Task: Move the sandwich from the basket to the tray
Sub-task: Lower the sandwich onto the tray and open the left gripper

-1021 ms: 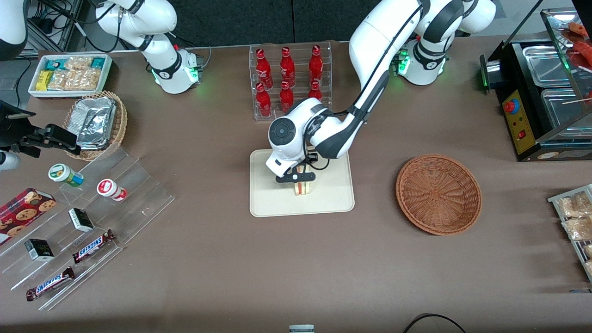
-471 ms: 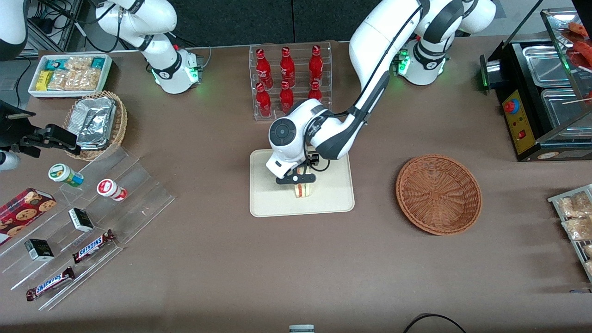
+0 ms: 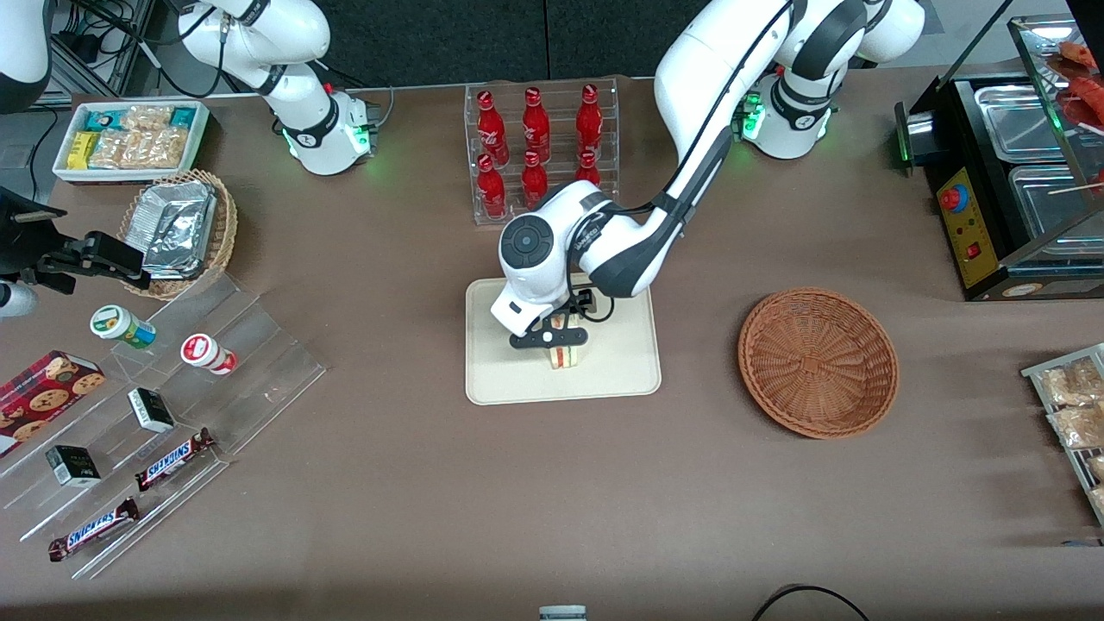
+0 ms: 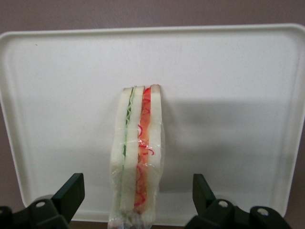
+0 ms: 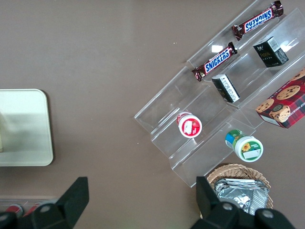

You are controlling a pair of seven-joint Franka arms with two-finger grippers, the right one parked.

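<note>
From the front, the sandwich (image 3: 567,355) stands on its edge on the tray (image 3: 621,379), near the tray's middle, with the gripper (image 3: 552,335) just above it and the basket (image 3: 818,362) well apart from the tray and empty; the release step looks done, so a straight lift comes next. In the left wrist view, the fingers (image 4: 71,193) are spread wide, clear of the sandwich (image 4: 137,157) on both sides, and bare tray (image 4: 228,95) surrounds it up to the rim.

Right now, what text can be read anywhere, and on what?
"SNICKERS": two chocolate bars on the clear stepped stand.
Red bottles' white script: too small to read.
Sandwich, tray, basket: no text.
Gripper open astride the sandwich.
</note>
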